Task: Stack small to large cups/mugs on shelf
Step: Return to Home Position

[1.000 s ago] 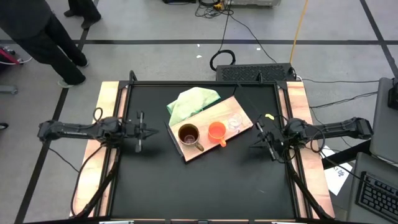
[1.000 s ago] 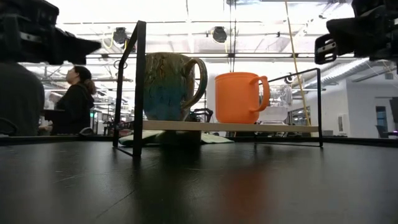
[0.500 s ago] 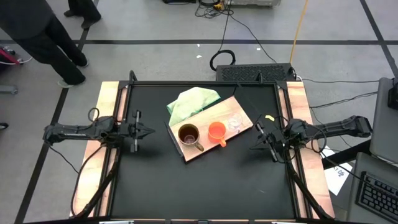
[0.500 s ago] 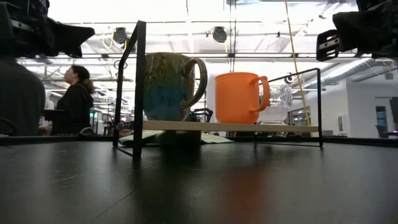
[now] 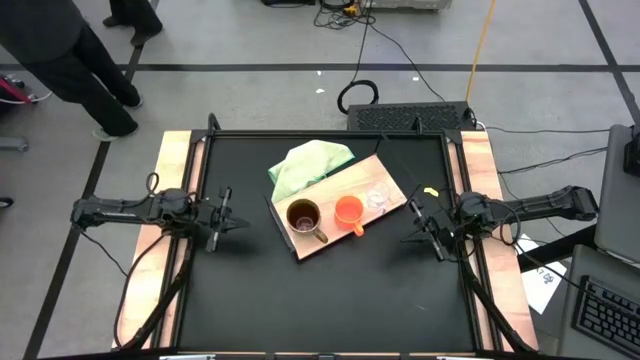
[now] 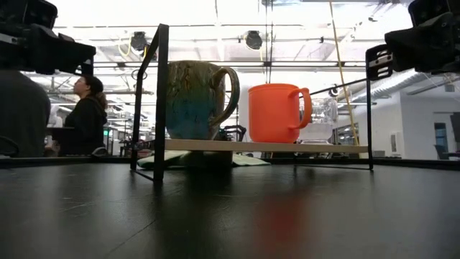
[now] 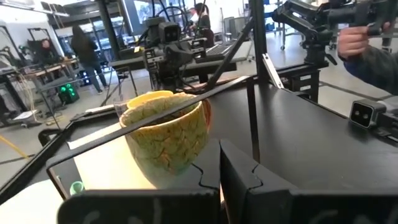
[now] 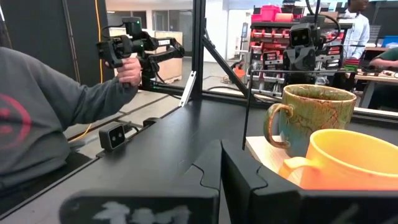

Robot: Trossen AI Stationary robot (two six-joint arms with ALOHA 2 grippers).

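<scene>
The shelf (image 5: 385, 170), a light-brown board on a black wire frame, stands mid-table. On it, bases down and side by side, are the brown mug (image 5: 304, 217), the orange cup (image 5: 348, 211) and the clear glass cup (image 5: 378, 197). The low view shows the mug (image 6: 198, 99), the orange cup (image 6: 277, 113) and the glass cup (image 6: 325, 111) on the board (image 6: 338, 149). My left gripper (image 5: 225, 212) is shut and empty, left of the shelf, with the mug (image 7: 165, 137) ahead of it. My right gripper (image 5: 422, 225) is shut and empty, right of the shelf, facing the orange cup (image 8: 348, 158).
A light green cloth (image 5: 310, 163) lies under and behind the shelf's far left end. The black frame posts (image 6: 159, 101) stand at the shelf's corners. A person in a grey sleeve (image 8: 37, 124) is beyond the table. Open black tabletop lies near the front edge (image 5: 320, 310).
My left gripper has drawn back a little toward the table's left edge, away from the shelf. The cups and the shelf have stayed put.
</scene>
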